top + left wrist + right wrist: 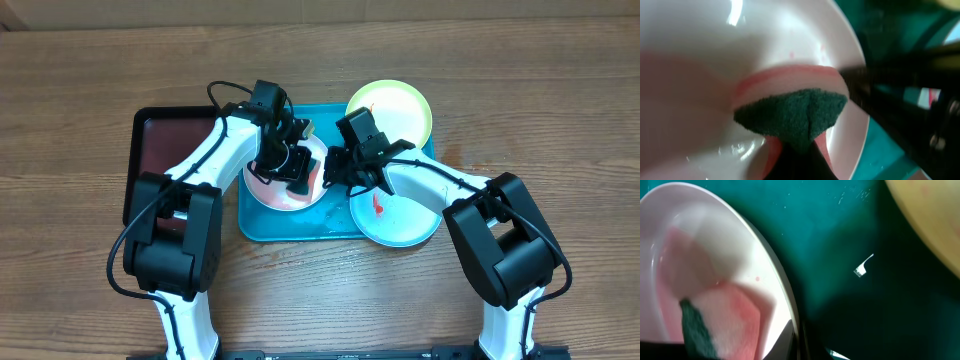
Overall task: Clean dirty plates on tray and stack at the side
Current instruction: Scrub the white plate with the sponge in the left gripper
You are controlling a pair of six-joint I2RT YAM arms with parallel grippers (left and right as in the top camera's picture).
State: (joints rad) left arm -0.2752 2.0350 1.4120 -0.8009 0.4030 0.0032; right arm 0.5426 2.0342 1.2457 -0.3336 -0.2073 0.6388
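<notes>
The white plate (pixel 278 196) lies on the left half of the turquoise tray (pixel 300 228), smeared pink-red. My left gripper (pixel 296 168) is shut on a sponge (pixel 795 115), dark green side up, and presses it on the white plate (pixel 700 50). My right gripper (pixel 336 172) is shut on that plate's right rim (pixel 785 280), with the sponge (pixel 715 325) in its view too. The pale blue plate (pixel 405 215) with a red smear overhangs the tray's right edge. The pale green plate (pixel 392 108) sits at the tray's far right corner.
A black tray with a dark red inside (pixel 165 150) lies left of the turquoise tray. Wet turquoise tray floor (pixel 830 230) shows between the white plate and the green plate (pixel 930 215). Bare wooden table surrounds everything.
</notes>
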